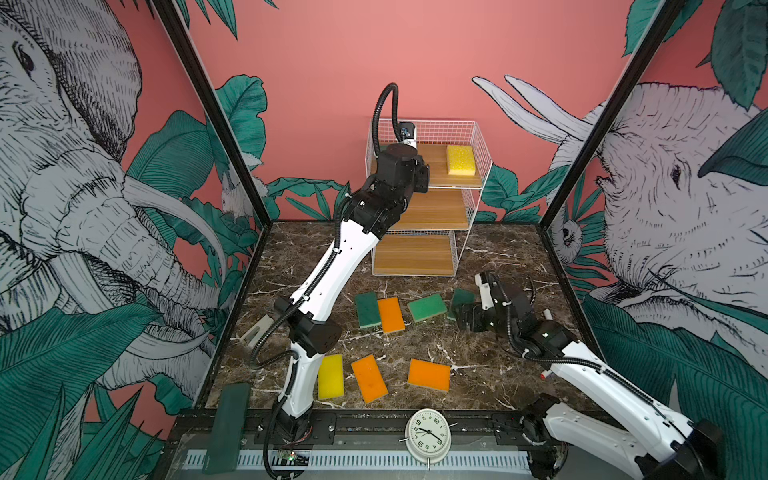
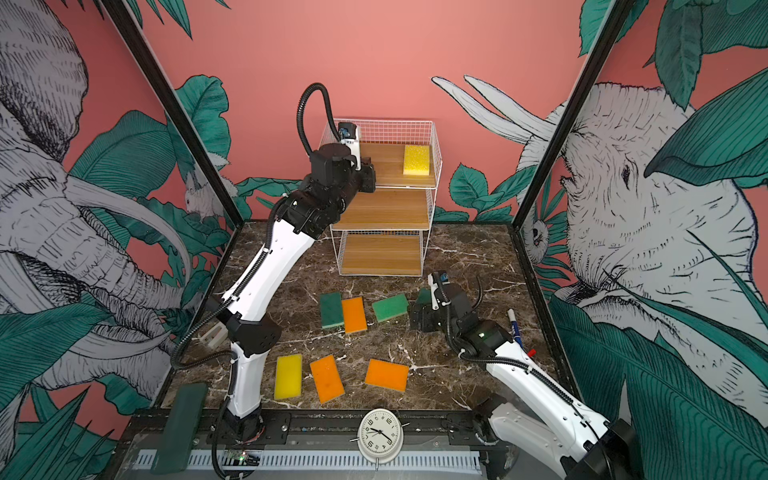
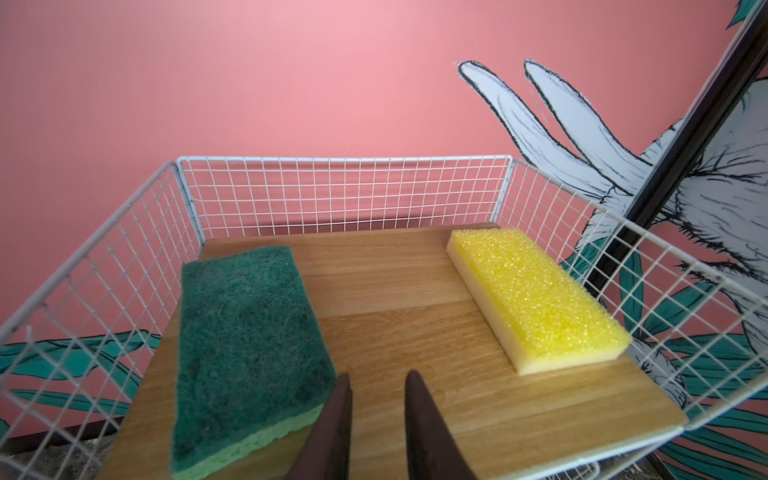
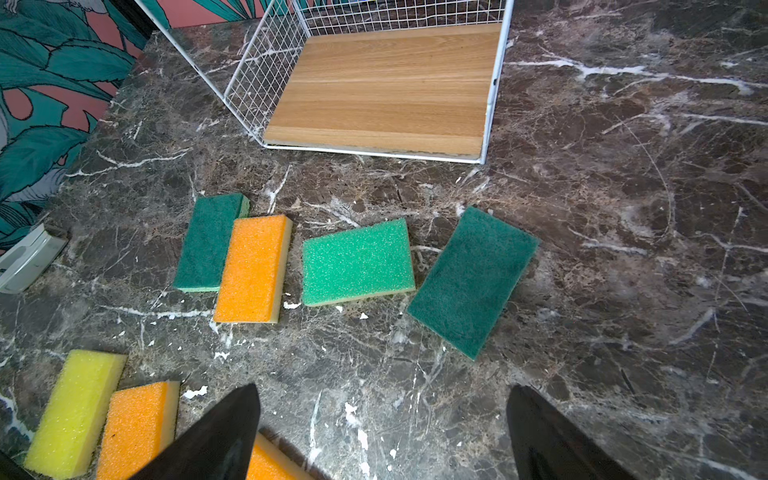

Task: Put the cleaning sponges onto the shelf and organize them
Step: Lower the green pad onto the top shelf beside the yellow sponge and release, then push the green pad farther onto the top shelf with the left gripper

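Observation:
The shelf [image 1: 436,166] stands at the back of the marble table. On its top board lie a dark green sponge [image 3: 245,340] by the left wire wall and a yellow sponge [image 3: 536,295] by the right one. My left gripper [image 3: 376,382] hovers over the bare wood between them, partly open and empty, one finger close beside the green sponge. My right gripper [image 4: 382,399] hangs open above the table, just short of a dark green sponge [image 4: 473,280]. Several more sponges lie loose: green [image 4: 208,243], orange [image 4: 252,268], light green [image 4: 357,262], yellow [image 1: 330,376], two orange [image 1: 369,379] [image 1: 429,375].
The shelf's middle board [image 2: 384,210] and bottom board [image 4: 386,91] carry nothing. A marker pen [image 2: 514,324] lies by the right wall behind my right arm. A white clock [image 1: 428,434] and a dark green block [image 1: 226,428] sit on the front rail. A white clip [image 1: 255,330] lies at the left.

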Tool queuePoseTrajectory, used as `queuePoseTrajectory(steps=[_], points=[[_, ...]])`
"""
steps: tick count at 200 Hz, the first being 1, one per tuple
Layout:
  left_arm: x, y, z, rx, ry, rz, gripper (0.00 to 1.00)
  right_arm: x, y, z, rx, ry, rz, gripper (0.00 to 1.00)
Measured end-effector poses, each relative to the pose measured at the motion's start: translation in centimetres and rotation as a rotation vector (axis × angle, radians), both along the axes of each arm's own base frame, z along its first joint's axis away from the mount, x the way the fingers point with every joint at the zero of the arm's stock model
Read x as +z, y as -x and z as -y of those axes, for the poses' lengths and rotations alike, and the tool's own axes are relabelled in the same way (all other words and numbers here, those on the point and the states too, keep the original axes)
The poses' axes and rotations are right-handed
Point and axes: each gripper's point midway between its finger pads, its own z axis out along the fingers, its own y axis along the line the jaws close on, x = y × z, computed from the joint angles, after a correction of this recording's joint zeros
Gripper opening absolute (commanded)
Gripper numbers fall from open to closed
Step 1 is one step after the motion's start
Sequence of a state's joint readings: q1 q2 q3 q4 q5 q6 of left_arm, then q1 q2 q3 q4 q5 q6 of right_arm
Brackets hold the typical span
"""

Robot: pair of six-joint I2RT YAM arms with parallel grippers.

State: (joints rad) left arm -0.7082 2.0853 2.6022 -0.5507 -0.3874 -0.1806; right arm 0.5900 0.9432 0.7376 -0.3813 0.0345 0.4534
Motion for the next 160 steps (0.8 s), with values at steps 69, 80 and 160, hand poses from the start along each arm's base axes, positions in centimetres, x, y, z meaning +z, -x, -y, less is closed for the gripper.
queuePoseTrajectory(steps=[69, 80, 160], points=[[-1.3, -2.3, -1.2, 0.026, 0.058, -0.039, 0.25, 0.0, -0.1, 0.2, 0.002, 0.022, 0.012, 0.96], [-1.5, -2.5, -1.3, 0.028, 0.065, -0.045, 0.25, 0.0, -0.1, 0.2, 0.003, 0.024, 0.013, 0.96], [-2.5, -2.7, -1.6, 0.055, 0.055, -0.076, 0.26, 0.0, -0.2, 0.4, 0.005, 0.036, 0.017, 0.96]])
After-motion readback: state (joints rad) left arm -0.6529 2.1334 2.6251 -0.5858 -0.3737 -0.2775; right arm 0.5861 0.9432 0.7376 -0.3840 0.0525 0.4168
